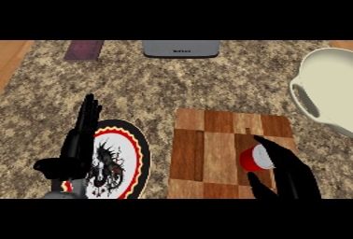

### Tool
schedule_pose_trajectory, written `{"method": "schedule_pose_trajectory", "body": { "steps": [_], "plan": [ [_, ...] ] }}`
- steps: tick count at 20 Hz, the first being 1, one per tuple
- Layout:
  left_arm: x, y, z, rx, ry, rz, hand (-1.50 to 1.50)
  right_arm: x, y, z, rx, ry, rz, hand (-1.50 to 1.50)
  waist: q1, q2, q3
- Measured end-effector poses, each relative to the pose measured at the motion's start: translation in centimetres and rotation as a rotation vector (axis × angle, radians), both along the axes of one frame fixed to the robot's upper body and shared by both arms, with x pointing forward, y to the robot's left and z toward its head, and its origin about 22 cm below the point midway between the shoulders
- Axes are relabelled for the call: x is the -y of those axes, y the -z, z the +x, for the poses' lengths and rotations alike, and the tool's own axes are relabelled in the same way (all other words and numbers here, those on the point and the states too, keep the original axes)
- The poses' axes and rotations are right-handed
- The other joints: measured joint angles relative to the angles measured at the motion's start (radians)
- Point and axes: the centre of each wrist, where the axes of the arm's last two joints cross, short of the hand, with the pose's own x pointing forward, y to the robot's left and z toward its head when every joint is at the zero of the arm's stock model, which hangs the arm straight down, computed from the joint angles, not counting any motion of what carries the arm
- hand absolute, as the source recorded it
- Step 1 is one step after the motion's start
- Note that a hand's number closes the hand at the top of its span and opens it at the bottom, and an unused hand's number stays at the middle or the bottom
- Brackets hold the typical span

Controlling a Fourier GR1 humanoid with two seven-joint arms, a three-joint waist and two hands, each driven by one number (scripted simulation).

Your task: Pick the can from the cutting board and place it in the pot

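A red can (255,159) with a white top lies on the wooden cutting board (207,149), near its lower right part. My right hand (288,173) wraps around the can from the right, fingers over its top and thumb below it. The cream pot (331,88) with a side handle stands at the right edge, beyond the board. My left hand (81,135) rests open at the left, fingers up, over the rim of a plate.
A round plate (131,158) with a black and red pattern lies left of the board. A grey appliance (181,48) and a dark red block (84,50) sit at the counter's far edge.
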Motion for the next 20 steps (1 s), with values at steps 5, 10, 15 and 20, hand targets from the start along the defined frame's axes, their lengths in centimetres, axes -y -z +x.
{"method": "schedule_pose_trajectory", "body": {
  "steps": [5, 10, 15, 20],
  "plan": [
    [-0.6, -0.1, -0.1, -0.006, 0.006, -0.011, 0.00, -0.3, 0.1, 0.8, 0.091, -0.003, -0.032, 1.50, 0.000, -0.001, -0.001],
    [0.4, -0.3, -0.1, 0.001, -0.002, -0.006, 0.00, 0.2, 0.4, 0.9, 0.137, -0.011, -0.047, 1.50, 0.000, -0.001, -0.001],
    [0.5, -0.3, 0.1, 0.010, 0.029, -0.006, 0.00, -0.3, 0.7, 4.5, -0.009, -0.118, -0.111, 1.50, 0.022, 0.004, -0.001],
    [0.4, 0.0, -0.4, 0.006, 0.031, -0.005, 0.00, -1.5, -0.4, 10.2, -0.136, -0.234, -0.185, 1.50, 0.032, 0.008, 0.001]
  ]
}}
